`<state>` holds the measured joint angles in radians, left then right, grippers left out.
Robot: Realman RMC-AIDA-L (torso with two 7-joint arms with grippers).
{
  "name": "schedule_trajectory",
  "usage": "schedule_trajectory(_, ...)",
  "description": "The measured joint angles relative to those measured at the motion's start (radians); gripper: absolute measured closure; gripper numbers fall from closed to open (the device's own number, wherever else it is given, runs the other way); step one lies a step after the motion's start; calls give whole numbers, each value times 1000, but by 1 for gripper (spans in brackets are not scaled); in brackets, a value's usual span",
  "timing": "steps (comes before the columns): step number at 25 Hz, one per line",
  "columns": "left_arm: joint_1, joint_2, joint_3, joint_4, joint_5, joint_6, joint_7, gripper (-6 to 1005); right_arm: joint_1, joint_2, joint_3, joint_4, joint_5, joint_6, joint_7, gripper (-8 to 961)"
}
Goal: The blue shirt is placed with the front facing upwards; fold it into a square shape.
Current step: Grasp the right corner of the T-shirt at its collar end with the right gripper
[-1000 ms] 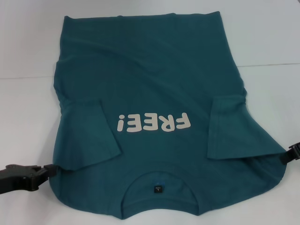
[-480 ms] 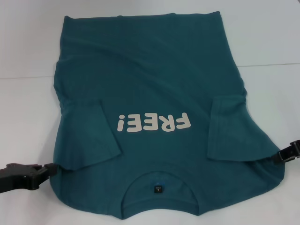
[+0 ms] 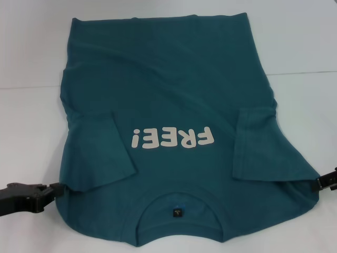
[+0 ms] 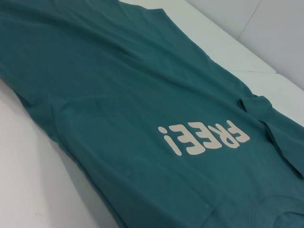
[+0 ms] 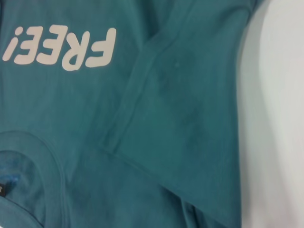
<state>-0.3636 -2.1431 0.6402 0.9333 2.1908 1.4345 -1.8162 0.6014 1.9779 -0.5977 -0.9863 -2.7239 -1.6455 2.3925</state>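
- The large teal-blue cotton T-shirt (image 3: 168, 95) is lying wholly inside the head view.
- Its small dark neck label (image 3: 177, 212) is showing print too tiny to read.
- The black right gripper (image 3: 327, 181) is being cropped by the right edge, its fingertips still showing.

Even, diffuse light is falling from above, leaving the white table (image 3: 295, 47) looking bright. My blue shirt (image 3: 168, 95) is casting only thin, soft shadows along its edges. Nothing is glaring. My right wrist view is looking soft, slightly out of focus.
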Motion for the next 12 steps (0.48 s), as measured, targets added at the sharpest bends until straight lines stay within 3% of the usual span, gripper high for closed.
schedule_trajectory(5, -1, 2, 1, -3, 0, -2, 8, 996, -3, 15, -7, 11, 0, 34, -10, 287)
schedule_trajectory(12, -1, 2, -5, -4, 0, -2, 11, 996, 5, 16, -9, 31, -5, 42, -15, 303)
